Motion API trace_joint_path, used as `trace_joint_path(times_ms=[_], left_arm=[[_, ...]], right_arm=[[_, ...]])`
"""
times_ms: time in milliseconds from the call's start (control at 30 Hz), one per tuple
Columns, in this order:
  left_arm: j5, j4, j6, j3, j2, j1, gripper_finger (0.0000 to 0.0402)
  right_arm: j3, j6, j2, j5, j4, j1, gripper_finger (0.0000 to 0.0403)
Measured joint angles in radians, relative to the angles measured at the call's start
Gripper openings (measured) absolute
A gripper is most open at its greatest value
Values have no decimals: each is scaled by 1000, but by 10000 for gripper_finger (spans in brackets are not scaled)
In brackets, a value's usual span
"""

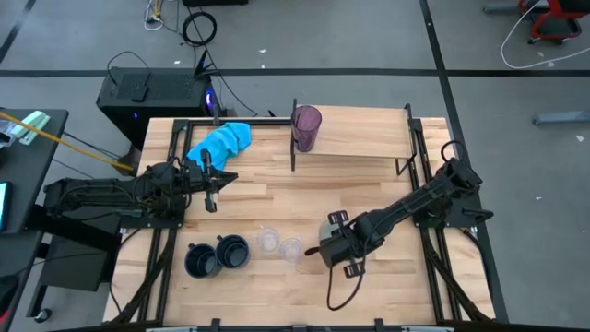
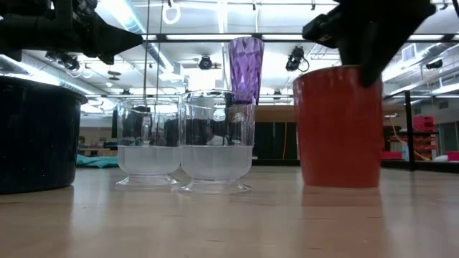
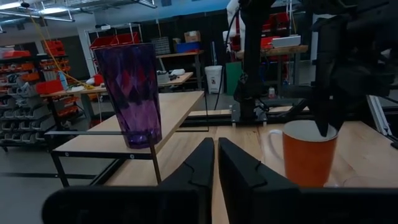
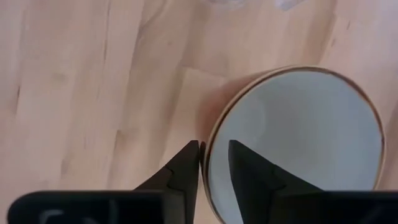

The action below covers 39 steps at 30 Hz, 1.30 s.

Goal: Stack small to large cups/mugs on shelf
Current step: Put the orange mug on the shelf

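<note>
The purple tumbler [image 1: 306, 127] stands on the light-wood shelf [image 1: 364, 138] next to its dark upright panel [image 1: 294, 148]. The orange mug [image 2: 337, 129] stands on the table at the near middle, hidden under my right gripper [image 1: 330, 244] in the high view. My right gripper [image 4: 214, 152] is part open around its rim. Two navy mugs [image 1: 217, 256] and two clear glasses [image 1: 279, 244] stand on the table left of it. My left gripper [image 1: 210, 192] is shut and empty, above the table's left part, pointing toward the shelf. My right gripper straddles the orange mug's rim [image 4: 208, 146] on the side away from the handle [image 3: 272, 146]. One finger [image 4: 255, 177] is inside the mug and one [image 4: 180, 168] outside. The fingers come from above, pointing down. The mug stands upright with its base on the table.
A blue cloth [image 1: 221, 143] lies at the table's far left, just left of the shelf's panel. The clear glasses stand close beside the orange mug. Bare tabletop [image 1: 277, 198] lies between the shelf and the row of cups.
</note>
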State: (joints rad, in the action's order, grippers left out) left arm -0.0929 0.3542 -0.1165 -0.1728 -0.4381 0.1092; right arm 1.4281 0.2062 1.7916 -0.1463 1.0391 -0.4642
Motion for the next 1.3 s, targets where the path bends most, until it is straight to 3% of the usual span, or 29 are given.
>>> trace_joint_path(times_ms=[400,833,1300], left_arm=[[0,0,0,0,0,0,40],[0,0,0,0,0,0,30],[0,0,0,0,0,0,33]], right_arm=[[0,95,0,-6,-28,101,95],[1,358,0,-3,-36,244,97],[1,216,0,31,5,265,109]])
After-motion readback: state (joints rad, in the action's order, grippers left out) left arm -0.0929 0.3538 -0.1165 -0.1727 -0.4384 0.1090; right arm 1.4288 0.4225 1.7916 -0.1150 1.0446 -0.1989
